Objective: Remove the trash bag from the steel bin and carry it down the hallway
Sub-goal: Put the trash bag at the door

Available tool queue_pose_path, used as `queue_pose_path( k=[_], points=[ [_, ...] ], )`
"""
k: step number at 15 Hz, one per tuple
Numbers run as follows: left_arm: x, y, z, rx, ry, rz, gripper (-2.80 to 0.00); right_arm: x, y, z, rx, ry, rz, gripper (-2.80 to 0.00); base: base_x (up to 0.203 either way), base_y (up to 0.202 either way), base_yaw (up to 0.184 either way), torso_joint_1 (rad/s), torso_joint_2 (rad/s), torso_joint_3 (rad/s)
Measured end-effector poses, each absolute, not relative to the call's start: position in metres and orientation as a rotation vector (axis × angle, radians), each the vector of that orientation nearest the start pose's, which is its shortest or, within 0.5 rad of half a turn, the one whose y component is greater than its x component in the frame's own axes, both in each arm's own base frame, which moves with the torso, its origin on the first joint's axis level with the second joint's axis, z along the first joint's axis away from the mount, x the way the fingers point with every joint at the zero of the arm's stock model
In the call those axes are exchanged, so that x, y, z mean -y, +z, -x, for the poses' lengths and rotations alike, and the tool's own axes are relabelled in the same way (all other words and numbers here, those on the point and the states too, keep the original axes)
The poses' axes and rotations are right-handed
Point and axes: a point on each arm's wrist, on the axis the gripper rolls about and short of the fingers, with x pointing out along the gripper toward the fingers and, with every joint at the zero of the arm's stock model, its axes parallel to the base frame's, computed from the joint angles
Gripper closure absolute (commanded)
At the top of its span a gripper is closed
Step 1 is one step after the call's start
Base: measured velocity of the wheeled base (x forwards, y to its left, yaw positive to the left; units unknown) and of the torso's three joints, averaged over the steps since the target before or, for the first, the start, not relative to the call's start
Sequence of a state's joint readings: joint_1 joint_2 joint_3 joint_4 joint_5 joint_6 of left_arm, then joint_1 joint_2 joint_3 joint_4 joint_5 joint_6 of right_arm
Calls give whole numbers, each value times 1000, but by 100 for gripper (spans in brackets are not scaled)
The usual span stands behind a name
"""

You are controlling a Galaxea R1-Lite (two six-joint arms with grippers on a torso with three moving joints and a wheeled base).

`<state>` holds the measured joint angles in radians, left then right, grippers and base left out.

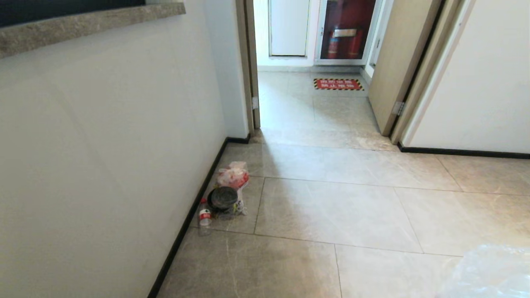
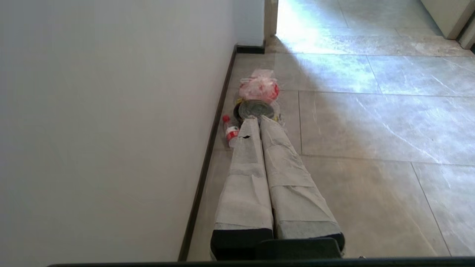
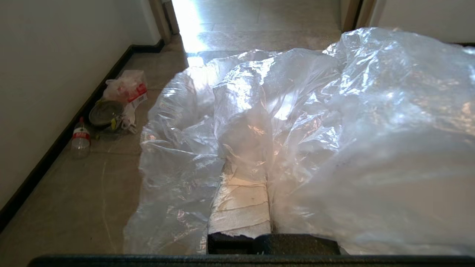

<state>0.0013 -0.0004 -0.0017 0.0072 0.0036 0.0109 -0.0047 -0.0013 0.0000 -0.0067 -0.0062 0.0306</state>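
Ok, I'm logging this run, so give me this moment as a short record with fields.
held item: thin clear crinkled trash bag, draped over the right gripper, which is shut on it
left gripper: shut, empty
floor: glossy beige marbled hallway tiles
by left wall: pinkish-white rubbish bundle, dark round container, small red-labelled plastic bottle
steel bin: not in view

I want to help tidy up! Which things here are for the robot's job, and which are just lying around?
For the job: the trash bag, clamped in the right gripper; the hallway floor.

Just lying about by the wall: plastic bottle, round dark tin, pinkish rubbish bundle. The left gripper holds nothing.
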Motion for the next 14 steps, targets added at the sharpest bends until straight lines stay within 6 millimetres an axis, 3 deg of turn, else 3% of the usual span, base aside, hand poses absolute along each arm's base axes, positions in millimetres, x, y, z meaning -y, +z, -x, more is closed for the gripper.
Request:
queue_pose_path(
  k=[8,14],
  points=[
    [0,75,23,-3,4,-2,0,0,76,23,9,-13,-31,0,183,0,1,1,3,1],
    [0,75,23,-5,3,-1,0,0,76,23,9,-13,-31,0,0,0,0,0,0,0]
  ],
)
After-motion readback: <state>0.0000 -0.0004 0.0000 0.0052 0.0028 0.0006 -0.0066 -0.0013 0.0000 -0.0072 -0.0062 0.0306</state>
